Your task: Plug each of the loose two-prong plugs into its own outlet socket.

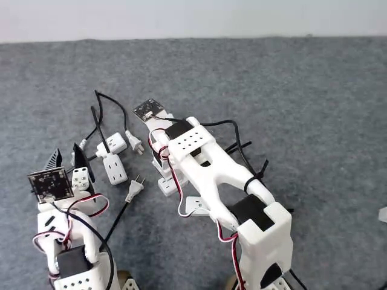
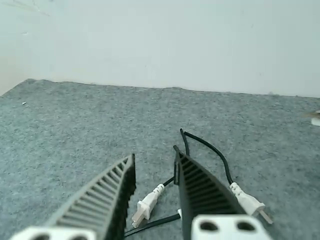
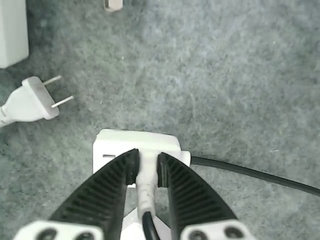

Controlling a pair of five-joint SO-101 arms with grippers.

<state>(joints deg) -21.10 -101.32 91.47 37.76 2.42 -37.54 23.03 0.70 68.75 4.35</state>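
Plug [image 3: 146, 186] clamped in right claw [image 3: 147, 159] at outlet socket [image 3: 125, 141], seating unclear; left claw [image 2: 154, 159] part open, empty; min. two loose plugs [image 1: 134, 189] lie unplugged on counter [image 1: 302, 90].

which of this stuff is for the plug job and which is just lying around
For the job: plug in right claw, socket at its tips, nearer loose plug, farther loose plug, second socket, third socket, left claw.
Lying about: small white object at the table's right edge, grey mat.
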